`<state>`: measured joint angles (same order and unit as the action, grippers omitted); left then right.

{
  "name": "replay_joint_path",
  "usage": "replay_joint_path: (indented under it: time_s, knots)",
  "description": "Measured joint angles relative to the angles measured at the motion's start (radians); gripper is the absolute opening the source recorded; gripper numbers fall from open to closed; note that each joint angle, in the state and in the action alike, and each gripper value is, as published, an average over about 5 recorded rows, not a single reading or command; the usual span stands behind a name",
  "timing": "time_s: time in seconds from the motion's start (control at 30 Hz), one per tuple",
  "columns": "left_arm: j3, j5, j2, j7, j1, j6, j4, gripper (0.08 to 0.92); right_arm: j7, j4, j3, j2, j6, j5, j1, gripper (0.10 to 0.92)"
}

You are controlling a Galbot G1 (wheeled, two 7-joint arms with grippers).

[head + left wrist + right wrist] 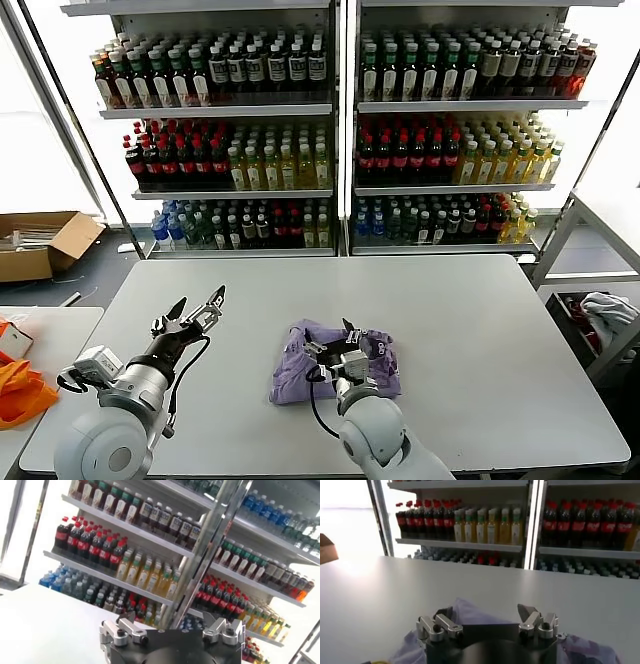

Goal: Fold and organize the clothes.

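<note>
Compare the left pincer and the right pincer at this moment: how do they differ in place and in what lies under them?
The left pincer hangs over bare white table, to the left of the shirt; the right pincer is directly above the crumpled light purple T-shirt. The left pincer points up and away toward the bottle shelves; the right pincer sits low and close to the fabric. Both are open, and neither holds anything.
</note>
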<state>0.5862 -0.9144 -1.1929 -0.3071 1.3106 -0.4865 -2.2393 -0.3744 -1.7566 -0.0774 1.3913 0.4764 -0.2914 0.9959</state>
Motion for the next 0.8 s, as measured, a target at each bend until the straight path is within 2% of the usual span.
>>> replay_joint_path:
  time_s: [0.4,0.8]
  knots:
    - [0.003,0.004,-0.026,0.014,0.017,0.005,0.011,0.823,-0.091,0.047,-0.032,0.042,0.042,0.05,0.009,0.823]
    - [-0.004,0.013,-0.035,0.019,0.027,0.006,0.01,0.823,-0.09,-0.089,-0.006,-0.017,-0.058,0.07,0.059,0.823]
